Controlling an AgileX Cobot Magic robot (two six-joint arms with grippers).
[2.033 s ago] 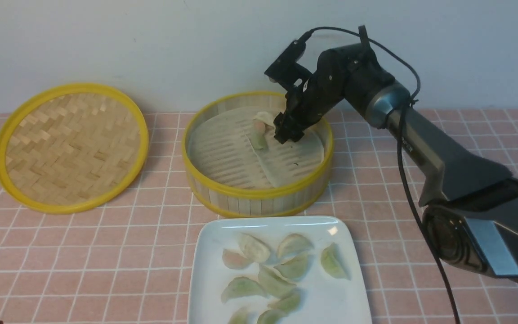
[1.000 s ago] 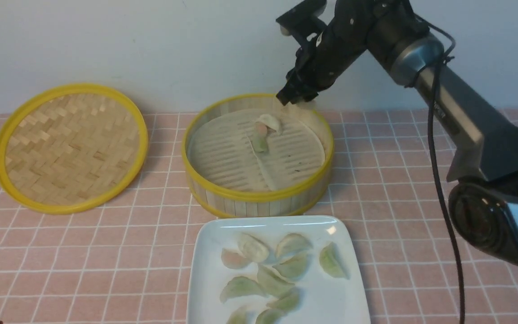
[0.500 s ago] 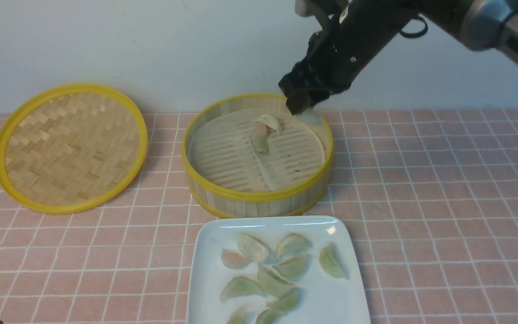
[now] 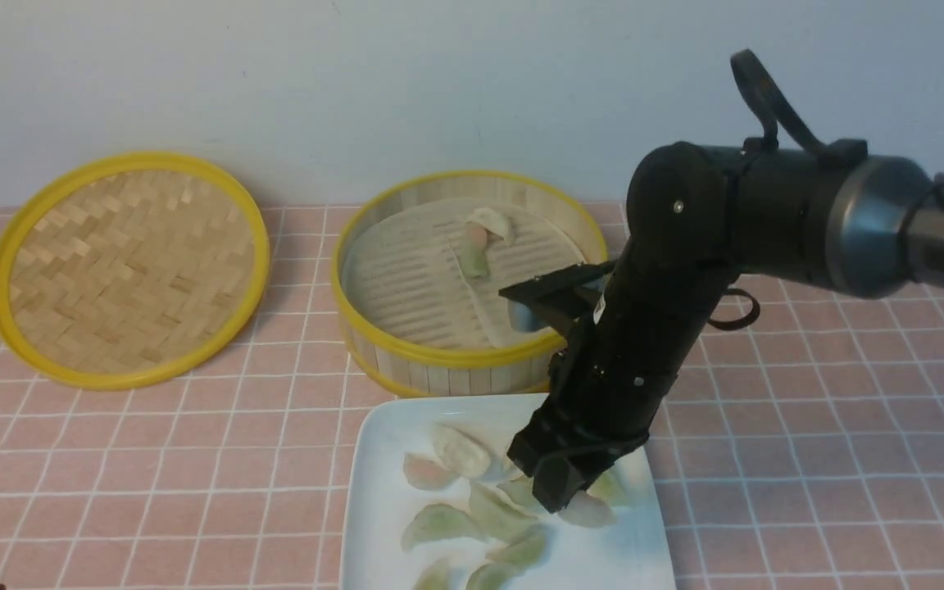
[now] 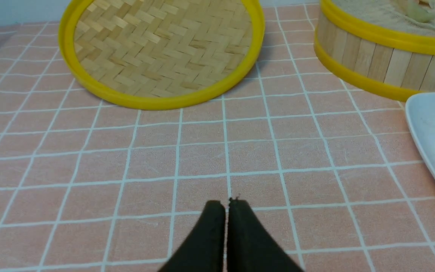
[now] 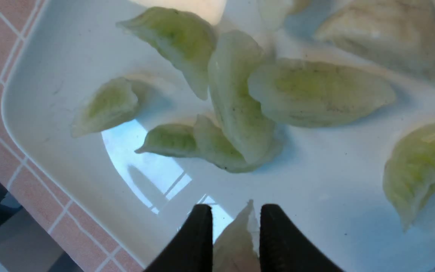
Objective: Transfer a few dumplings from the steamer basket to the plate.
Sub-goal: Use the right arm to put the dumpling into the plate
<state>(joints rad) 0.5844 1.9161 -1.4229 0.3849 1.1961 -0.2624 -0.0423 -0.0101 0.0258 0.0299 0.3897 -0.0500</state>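
My right gripper (image 4: 560, 494) hangs low over the white plate (image 4: 380, 434), shut on a whitish dumpling (image 4: 589, 513). In the right wrist view that dumpling (image 6: 237, 241) is pinched between the two fingers of the gripper (image 6: 236, 207), just above the plate's glossy floor (image 6: 62, 56). Several pale green and whitish dumplings (image 4: 457, 452) lie on the plate. The steamer basket (image 4: 456, 365) stands behind it with three dumplings (image 4: 476, 244) on its liner. My left gripper (image 5: 227, 204) is shut and empty above the tablecloth, and it does not show in the front view.
The flat woven bamboo lid (image 4: 128, 262) lies to the left of the basket, also in the left wrist view (image 5: 161, 49). A pink tiled cloth (image 4: 808, 426) covers the table. The right arm's forearm reaches across the basket's right side.
The right gripper has swung from above the basket's far rim forward and down to the plate, carrying the whitish dumpling with it. The dumplings in the basket have not moved.
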